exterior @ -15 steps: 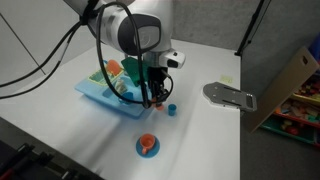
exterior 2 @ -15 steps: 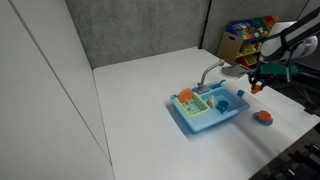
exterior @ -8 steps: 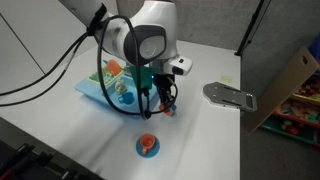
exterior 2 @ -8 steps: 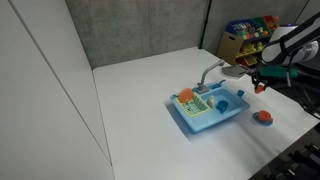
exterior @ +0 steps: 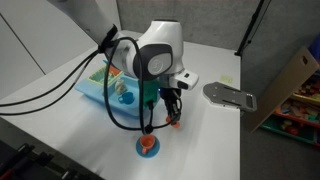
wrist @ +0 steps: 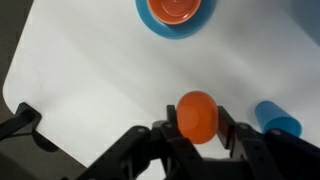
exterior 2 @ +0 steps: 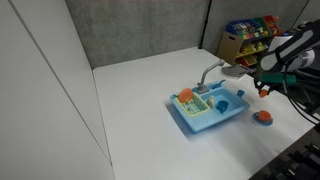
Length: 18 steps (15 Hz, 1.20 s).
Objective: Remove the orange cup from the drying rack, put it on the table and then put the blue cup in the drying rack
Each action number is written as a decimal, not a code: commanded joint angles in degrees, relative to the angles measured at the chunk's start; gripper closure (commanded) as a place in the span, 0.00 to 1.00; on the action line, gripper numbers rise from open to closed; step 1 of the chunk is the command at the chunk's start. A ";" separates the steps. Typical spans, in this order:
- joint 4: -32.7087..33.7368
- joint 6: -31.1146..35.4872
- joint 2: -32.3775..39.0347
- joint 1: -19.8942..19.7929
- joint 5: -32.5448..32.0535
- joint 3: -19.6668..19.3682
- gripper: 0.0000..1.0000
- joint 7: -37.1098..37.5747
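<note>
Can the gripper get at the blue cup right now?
Probably not yet: the gripper is shut on the orange cup. The blue cup sits in the open on the table beside it, nothing blocking.

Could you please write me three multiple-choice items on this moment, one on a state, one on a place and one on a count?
1. How is the gripper?
A. wide open and empty
B. shut on the orange cup
C. out of every view

2. Where is the blue cup?
A. on the table, beside the gripper
B. stacked on the orange cup
C. between the jaws

3. How many cups show in the wrist view?
A. one
B. three
C. two

Answers:
1 B: in the wrist view the jaws sit against both sides of the orange cup.
2 A: the blue cup rests on the white top to one side of the gripper, apart from the orange cup.
3 B: the orange cup in the jaws, the blue cup and another orange cup on a blue saucer appear there.
</note>
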 commanded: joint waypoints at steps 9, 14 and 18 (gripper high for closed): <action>6.67 0.63 10.49 -1.09 0.22 -3.54 0.84 2.57; 8.14 2.50 13.94 -0.39 0.33 -4.08 0.84 3.36; 8.41 3.13 14.67 0.05 0.40 -4.46 0.84 3.44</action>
